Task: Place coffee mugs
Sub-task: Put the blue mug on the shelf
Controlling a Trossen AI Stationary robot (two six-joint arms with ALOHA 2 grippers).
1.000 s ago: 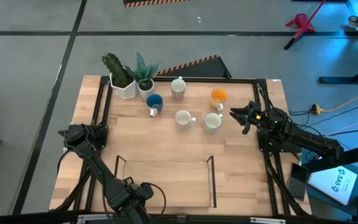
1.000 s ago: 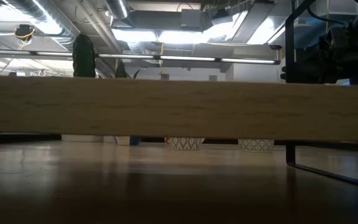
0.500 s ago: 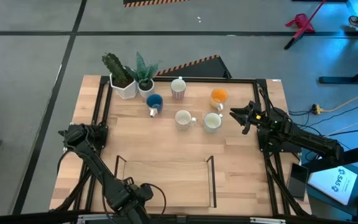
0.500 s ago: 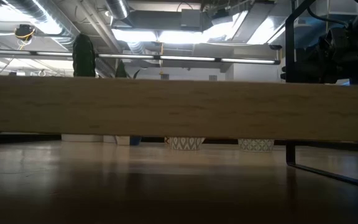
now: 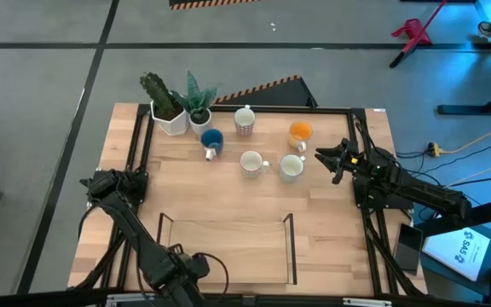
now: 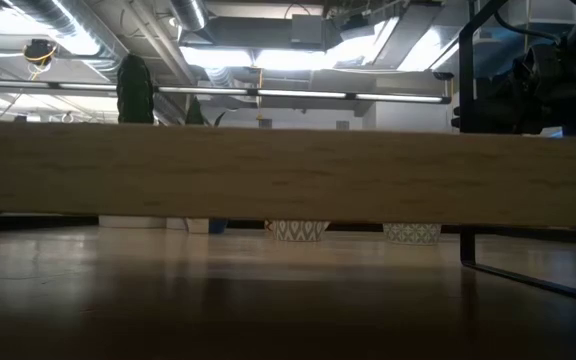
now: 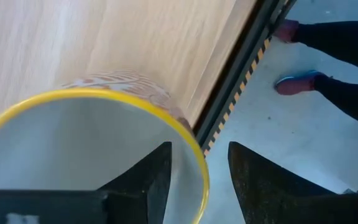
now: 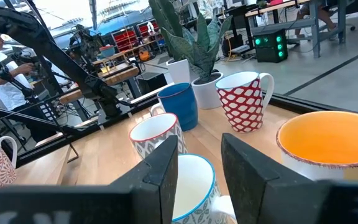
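Light wooden table carries five mugs near its far edge: blue, red-patterned white, orange and two white ones. Right end effector waits beside them, fingers parted. Left end effector straddles a yellow-rimmed mug.

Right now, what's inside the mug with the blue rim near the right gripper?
The blue-rimmed mug looks empty: only its white inner wall shows. The right gripper hides part of its bottom.
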